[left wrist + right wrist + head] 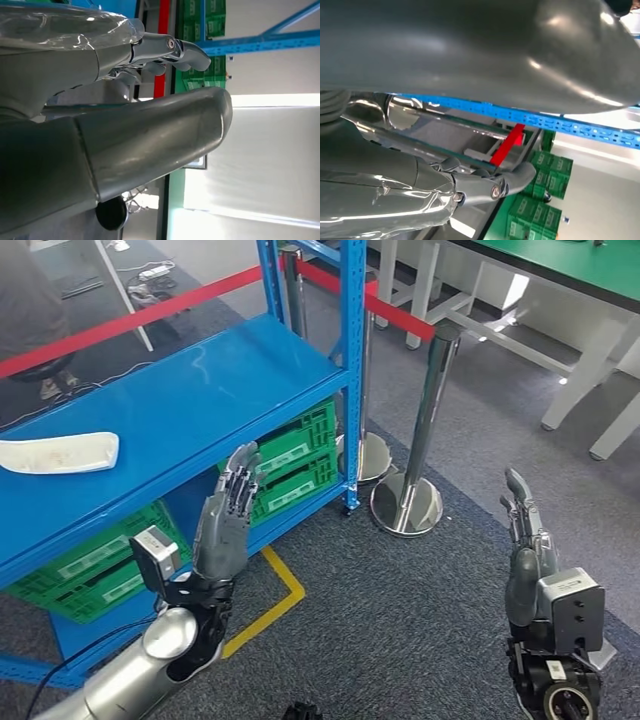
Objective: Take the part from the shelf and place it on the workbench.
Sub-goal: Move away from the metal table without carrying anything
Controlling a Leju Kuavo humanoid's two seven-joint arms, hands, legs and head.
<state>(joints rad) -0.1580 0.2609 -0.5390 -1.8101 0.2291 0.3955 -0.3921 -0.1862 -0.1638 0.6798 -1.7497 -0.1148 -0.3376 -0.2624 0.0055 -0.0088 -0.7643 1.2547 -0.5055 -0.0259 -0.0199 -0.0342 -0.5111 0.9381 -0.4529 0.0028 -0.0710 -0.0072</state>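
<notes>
Green crates [294,465] stowed on the bottom level of the blue shelf [189,390], more green crates [94,575] at the near left on the same level; contents hidden from view. On the shelf's top board, at the far left, a flat white part [59,452] lying alone, touched by neither hand. Left hand [225,520] raised in front of the shelf edge, palm upright, fingers [240,480] straight and slightly apart, holding nothing, well apart from the part. In the left wrist view, left hand [113,125] with thumb and fingers extended, nothing between them. Right hand [528,550] raised at the near right over the grey carpet [377,620], fingers extended upward and close together, empty. In the right wrist view, right hand [433,190] stretched out flat, holding nothing. Chrome posts [423,440] carrying a red belt [189,300] just right of the shelf, yellow tape line [279,605] on the floor near the left hand, green-topped counter [573,270] at the far right.
</notes>
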